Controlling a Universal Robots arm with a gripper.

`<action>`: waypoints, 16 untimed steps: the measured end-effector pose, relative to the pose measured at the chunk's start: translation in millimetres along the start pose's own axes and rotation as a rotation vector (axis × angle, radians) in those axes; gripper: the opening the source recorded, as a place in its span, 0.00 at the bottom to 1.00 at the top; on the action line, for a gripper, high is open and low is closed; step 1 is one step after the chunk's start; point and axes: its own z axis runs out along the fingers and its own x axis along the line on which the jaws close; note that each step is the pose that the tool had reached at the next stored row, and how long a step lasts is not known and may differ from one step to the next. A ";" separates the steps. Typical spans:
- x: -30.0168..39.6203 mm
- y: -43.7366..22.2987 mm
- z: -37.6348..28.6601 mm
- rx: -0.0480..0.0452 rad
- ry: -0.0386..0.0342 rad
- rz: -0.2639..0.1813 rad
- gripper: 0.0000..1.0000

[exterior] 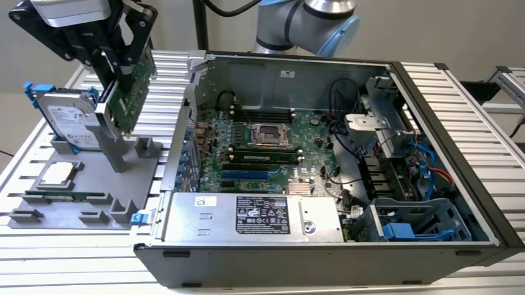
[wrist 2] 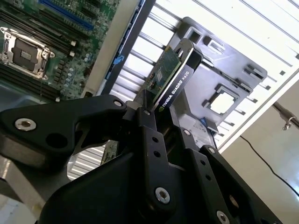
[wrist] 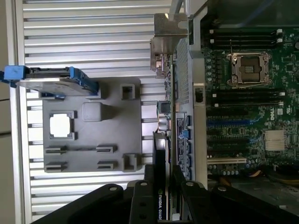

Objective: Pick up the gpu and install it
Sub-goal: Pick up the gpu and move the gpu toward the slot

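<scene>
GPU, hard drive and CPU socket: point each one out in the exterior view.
gpu [exterior: 131, 95], exterior view, on its green circuit face.
hard drive [exterior: 71, 118], exterior view, on its labelled silver face.
CPU socket [exterior: 268, 134], exterior view, on its centre.

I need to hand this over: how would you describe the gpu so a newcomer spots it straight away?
Find the open computer case; on the exterior view's left of it a grey parts holder lies on the slatted table. Above that holder the gpu hangs on edge in the gripper's jaws: a thin green board, unlike the silver, blue-railed hard drive beside it.
</scene>
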 end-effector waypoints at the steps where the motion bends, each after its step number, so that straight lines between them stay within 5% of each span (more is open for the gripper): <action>1: -0.8 0.1 0.1 -0.0001 -0.0001 0.000 0.00; 16: -14.4 0.8 0.5 0.0000 -0.0001 0.000 0.00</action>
